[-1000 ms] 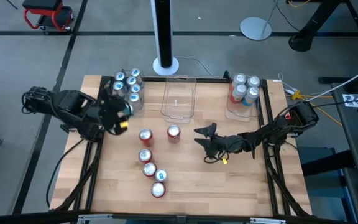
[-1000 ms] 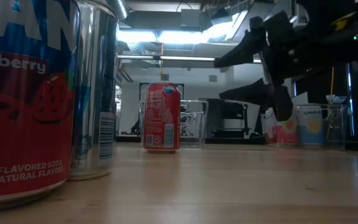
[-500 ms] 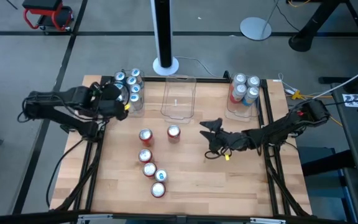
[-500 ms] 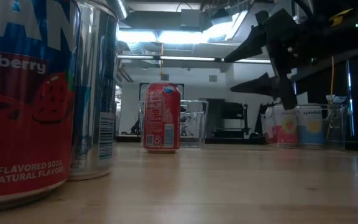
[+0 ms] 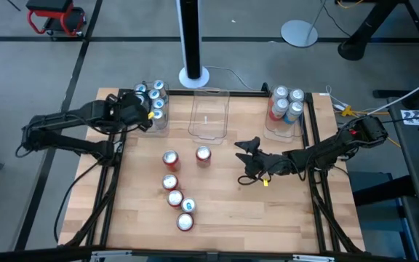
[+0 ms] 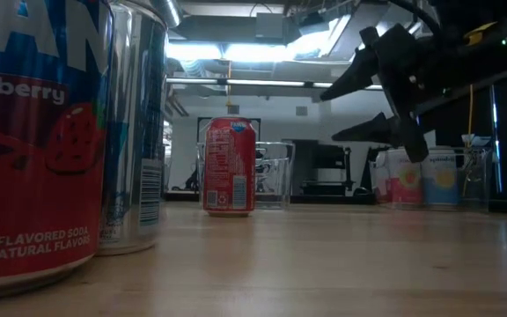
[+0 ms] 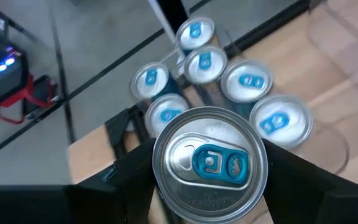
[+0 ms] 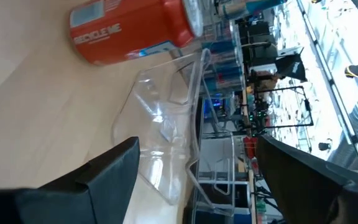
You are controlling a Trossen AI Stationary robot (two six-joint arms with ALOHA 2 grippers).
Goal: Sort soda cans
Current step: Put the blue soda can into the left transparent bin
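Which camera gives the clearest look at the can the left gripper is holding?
The left wrist view: the held can fills the picture, silver top and blue tab up, between the left gripper fingers, over the cans in the left bin. The high view shows only the gripper there. The low and right wrist views miss it.

Tabletop (image 5: 282,211): near right quarter bare wood, open for passage. Four red cans (image 5: 176,191) and a silver one run in a line from mid-table toward the near edge, left of centre; fifth red can (image 5: 203,155) just beside the line's far end. Far edge blocked by three clear bins: left bin (image 5: 150,109) packed with cans, middle bin (image 5: 209,113) unfilled, right bin (image 5: 284,109) holding four. Right gripper (image 5: 247,161) hangs over mid-table.
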